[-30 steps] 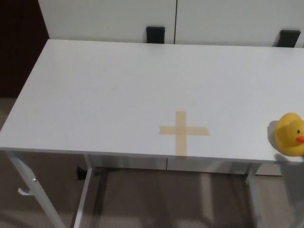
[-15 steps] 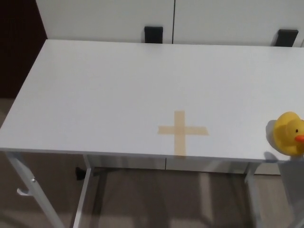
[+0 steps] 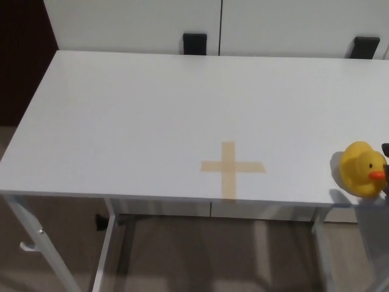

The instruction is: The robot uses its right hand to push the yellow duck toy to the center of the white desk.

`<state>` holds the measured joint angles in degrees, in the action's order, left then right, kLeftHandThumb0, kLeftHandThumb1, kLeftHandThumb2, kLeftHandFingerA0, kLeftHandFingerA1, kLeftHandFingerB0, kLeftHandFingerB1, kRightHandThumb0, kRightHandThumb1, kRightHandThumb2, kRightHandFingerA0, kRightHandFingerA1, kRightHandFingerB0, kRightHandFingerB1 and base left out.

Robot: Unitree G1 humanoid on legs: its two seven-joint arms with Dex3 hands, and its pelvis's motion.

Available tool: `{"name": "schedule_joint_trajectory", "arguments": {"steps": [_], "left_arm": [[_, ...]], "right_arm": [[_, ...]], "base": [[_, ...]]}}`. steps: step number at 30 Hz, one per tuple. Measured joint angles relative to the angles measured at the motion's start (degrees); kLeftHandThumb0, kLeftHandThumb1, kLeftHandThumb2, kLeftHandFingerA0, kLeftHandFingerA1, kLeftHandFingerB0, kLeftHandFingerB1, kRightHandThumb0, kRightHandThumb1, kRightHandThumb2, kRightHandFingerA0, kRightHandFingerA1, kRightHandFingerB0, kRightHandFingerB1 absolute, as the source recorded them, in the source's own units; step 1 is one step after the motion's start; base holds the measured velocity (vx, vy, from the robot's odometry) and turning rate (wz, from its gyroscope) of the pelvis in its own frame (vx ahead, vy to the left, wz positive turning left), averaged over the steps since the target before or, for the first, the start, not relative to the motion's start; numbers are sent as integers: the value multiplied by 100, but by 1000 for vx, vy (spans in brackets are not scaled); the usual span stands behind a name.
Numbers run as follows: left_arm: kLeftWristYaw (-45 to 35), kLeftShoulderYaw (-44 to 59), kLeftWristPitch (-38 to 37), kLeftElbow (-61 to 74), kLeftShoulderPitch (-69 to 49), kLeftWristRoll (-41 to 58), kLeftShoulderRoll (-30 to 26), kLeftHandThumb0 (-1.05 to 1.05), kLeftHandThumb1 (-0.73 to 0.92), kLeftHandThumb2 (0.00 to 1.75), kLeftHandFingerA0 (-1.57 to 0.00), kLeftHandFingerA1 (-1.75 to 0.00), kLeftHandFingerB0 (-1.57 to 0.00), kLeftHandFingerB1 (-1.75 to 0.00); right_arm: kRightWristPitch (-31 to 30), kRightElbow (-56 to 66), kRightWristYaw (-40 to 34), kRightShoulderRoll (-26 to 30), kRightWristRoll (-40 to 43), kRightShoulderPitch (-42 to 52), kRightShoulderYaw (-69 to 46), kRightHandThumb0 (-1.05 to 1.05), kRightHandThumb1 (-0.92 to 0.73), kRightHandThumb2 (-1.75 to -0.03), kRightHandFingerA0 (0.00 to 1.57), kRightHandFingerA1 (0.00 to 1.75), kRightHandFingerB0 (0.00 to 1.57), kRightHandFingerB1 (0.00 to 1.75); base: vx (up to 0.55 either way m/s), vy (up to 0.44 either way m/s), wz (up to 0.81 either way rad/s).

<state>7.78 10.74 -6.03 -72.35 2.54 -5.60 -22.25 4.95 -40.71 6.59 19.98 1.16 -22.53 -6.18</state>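
Note:
The yellow duck toy (image 3: 363, 169), with an orange beak pointing right, stands near the front right corner of the white desk (image 3: 140, 115). A tan tape cross (image 3: 232, 167) marks the desk to the duck's left, near the front edge. A thin dark sliver of my right hand (image 3: 386, 149) shows at the picture's right edge, right beside the duck. Most of that hand is cut off. My left hand does not show.
Two black brackets (image 3: 195, 43) (image 3: 366, 46) sit at the desk's far edge against white cabinet panels. The desk's metal legs (image 3: 109, 243) and the floor show below the front edge. A dark area lies past the desk's left end.
The duck has shifted a little to the left, toward the tape cross. A dark sliver of my right hand has appeared at the right edge. The camera drifted slightly.

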Motion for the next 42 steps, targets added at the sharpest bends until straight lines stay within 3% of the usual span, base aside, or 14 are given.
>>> {"name": "schedule_joint_trajectory", "arguments": {"steps": [8,11,14,15,16,17,24,26,30,31,34,35,37,42], "left_arm": [[3,-109,0,-3,-9,-5,0,35,-20,175,-111,-118,-112,-113],[4,-154,0,0,-7,-13,0,26,-28,175,-115,-117,-114,-109],[4,-207,0,-4,-8,-26,2,31,-29,175,-114,-117,-116,-109],[4,-221,-1,-4,-6,-27,5,35,-29,175,-116,-117,-118,-110],[4,-244,-1,-5,-5,-28,12,35,-29,175,-116,-117,-118,-110],[4,-244,-1,-5,-5,-28,12,30,-28,175,-120,-116,-124,-110],[3,-287,-18,-4,-21,-27,32,27,-24,175,-114,-117,-118,-110],[3,-301,-39,-3,-29,-28,32,29,-27,175,-117,-116,-118,-109],[3,-332,-70,-7,-27,-28,37,31,-27,175,-115,-116,-117,-109],[3,-332,-70,-7,-27,-28,37,39,-27,175,-113,-115,-126,-112],[3,-346,-70,-16,-28,-29,44,39,-27,175,-113,-115,-126,-112],[3,-355,-70,-16,-28,-29,48,27,-35,175,-117,-113,-115,-109],[3,-365,-70,-15,-27,-29,52,37,-30,175,-116,-112,-118,-106],[3,-404,-70,-19,-26,-36,58,33,-34,175,-116,-111,-117,-106]], "right_arm": [[-72,-178,-155,-121,-124,-270,112,-78,-92,-71,23,36,23,32],[-84,-170,-252,-255,-169,-269,167,-79,-92,-73,12,39,21,33],[-108,-119,-329,-439,-183,-254,208,-77,-92,-73,10,40,19,32],[-128,-93,-362,-552,-189,-236,245,-35,-55,-114,1,52,0,49],[-139,-18,-420,-699,-198,-228,291,-35,-55,-114,1,52,0,49],[-139,-18,-420,-699,-198,-228,291,-75,-78,-114,3,41,4,35],[-286,275,-663,-1184,-250,-182,369,-75,-79,-118,0,27,1,26],[-336,348,-717,-1258,-267,-150,374,-94,-89,-121,0,12,10,9],[-417,529,-874,-1474,-308,-55,405,-96,-89,-122,0,11,12,6],[-417,529,-874,-1474,-308,-55,405,-85,-92,-85,0,0,3,21],[-465,582,-970,-1572,-313,-38,407,-85,-92,-85,0,0,3,21],[-492,603,-1006,-1614,-314,-38,408,-92,-88,-122,0,11,8,9],[-529,625,-1044,-1654,-319,-41,416,-91,-87,-121,0,12,7,10],[-631,646,-1121,-1777,-356,-117,508,-95,-87,-121,0,11,11,7]], "base": [[0,0,0],[0,0,0],[0,0,0],[0,0,0],[0,0,0],[0,0,0],[0,0,0],[0,0,0],[0,0,0],[0,0,0],[0,0,0],[0,0,0],[0,0,0],[0,0,0]]}}
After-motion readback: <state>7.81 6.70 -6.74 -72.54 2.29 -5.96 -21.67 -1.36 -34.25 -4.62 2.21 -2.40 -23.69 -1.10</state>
